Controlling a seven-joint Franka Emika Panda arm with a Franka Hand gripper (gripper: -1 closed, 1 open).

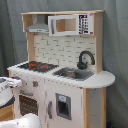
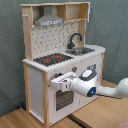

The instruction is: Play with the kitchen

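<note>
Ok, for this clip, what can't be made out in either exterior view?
- Gripper fingers: second exterior view, blurred against the kitchen front; no telling what they touch.
- Arm: first exterior view, cut off by the first exterior view's left edge.
- Oven door: second exterior view, partly hidden by the arm.
- Knobs: too small to read positions.

white arm (image 2: 100,89) reaches across kitchen (image 2: 60,65) front; gripper (image 2: 54,80) near oven door (image 2: 62,97).
</note>
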